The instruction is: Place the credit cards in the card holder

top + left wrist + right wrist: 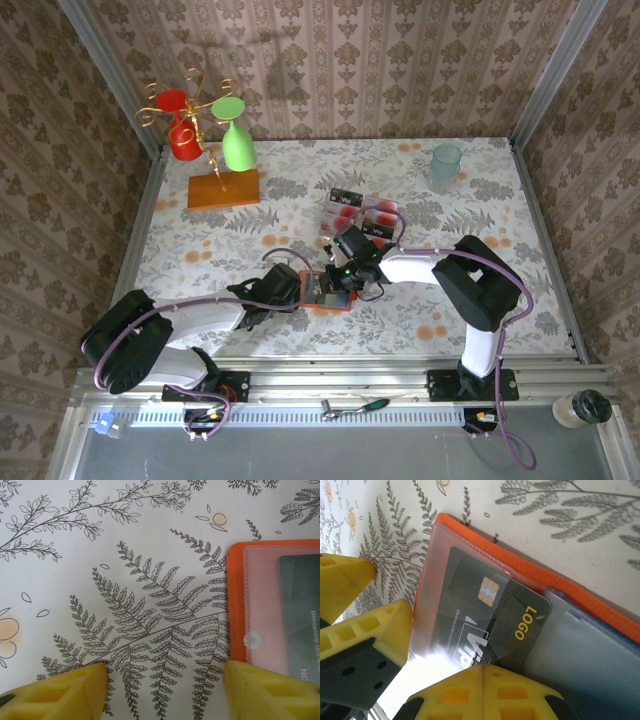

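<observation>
From above, the small orange-red folding card holder (330, 305) lies between both grippers, with pale red-blotched credit cards (355, 215) just beyond. The right wrist view adds 1 dark chip card (485, 610) partly under the holder's clear pocket (445, 580). Its lettering runs toward the right gripper (484, 677), whose tips are pressed together at the card's edge. The left gripper (165, 695) is spread beside the holder's edge.

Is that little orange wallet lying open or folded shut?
Open: the wallet lies spread flat, its clear pocket facing up with a dark card showing under it.

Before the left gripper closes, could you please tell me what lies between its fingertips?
Bare fern-print tablecloth, as the left wrist view shows; the card holder lies beside one fingertip of the open left gripper.
</observation>
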You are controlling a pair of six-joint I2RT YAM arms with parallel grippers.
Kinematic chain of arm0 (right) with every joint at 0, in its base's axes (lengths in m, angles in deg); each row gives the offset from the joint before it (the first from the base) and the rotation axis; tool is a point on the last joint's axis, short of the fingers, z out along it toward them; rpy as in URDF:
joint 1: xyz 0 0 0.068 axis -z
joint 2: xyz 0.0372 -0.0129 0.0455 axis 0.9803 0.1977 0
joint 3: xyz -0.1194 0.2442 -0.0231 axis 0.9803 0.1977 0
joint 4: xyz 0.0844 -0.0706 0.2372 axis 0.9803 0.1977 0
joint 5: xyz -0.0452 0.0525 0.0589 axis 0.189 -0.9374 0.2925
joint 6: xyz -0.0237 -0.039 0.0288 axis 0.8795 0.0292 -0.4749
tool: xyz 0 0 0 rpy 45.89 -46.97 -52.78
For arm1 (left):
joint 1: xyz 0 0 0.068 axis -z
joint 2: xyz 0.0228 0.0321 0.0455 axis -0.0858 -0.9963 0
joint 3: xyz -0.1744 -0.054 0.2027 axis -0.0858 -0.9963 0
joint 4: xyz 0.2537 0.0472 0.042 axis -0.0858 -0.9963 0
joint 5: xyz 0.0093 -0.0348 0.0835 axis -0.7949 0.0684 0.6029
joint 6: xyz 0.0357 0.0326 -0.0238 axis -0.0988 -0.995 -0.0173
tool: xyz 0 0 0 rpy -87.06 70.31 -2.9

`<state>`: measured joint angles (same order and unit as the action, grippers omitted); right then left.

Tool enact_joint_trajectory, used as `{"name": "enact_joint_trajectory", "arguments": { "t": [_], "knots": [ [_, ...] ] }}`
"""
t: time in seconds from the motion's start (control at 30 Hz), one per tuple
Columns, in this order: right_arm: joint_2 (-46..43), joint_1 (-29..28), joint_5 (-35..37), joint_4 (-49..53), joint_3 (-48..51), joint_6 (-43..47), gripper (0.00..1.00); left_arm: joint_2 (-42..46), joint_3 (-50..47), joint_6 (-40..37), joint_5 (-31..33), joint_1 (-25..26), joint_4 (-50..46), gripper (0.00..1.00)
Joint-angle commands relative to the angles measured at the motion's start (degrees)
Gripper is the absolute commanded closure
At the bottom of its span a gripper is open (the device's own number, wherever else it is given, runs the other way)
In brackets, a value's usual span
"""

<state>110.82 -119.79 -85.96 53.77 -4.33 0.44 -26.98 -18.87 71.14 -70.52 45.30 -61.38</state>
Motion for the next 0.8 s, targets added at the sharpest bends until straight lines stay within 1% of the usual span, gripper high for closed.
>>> {"name": "enact_joint_trajectory", "arguments": {
  "t": [0.0,0.2,0.33,0.43,0.6,0.77],
  "knots": [
    [2.58,-1.11,1.99,4.42,-2.15,0.27,0.94,-1.76,-0.64,0.37,-2.03,0.36,-0.41,0.36],
    [4.85,-2.14,2.1,6.42,-5.24,0.6,0.94,-1.61,-1.96,1.31,-2.48,1.06,1.46,0.36],
    [4.56,-2.01,1.84,8.53,-7.0,1.99,0.95,-1.24,-2.32,1.48,-2.5,1.69,1.68,0.36],
    [1.59,-1.58,2.73,8.95,-6.11,2.35,0.95,0.78,-2.33,1.74,-2.61,1.67,0.87,0.36],
    [-3.79,-0.35,5.48,8.42,-2.67,1.23,0.95,6.67,-2.24,1.85,-0.81,0.96,-2.23,0.36],
    [-4.04,-0.35,7.13,9.11,-3.05,1.24,0.94,9.82,-2.84,1.5,0.0,-1.1,-3.89,0.36]
  ]
}}
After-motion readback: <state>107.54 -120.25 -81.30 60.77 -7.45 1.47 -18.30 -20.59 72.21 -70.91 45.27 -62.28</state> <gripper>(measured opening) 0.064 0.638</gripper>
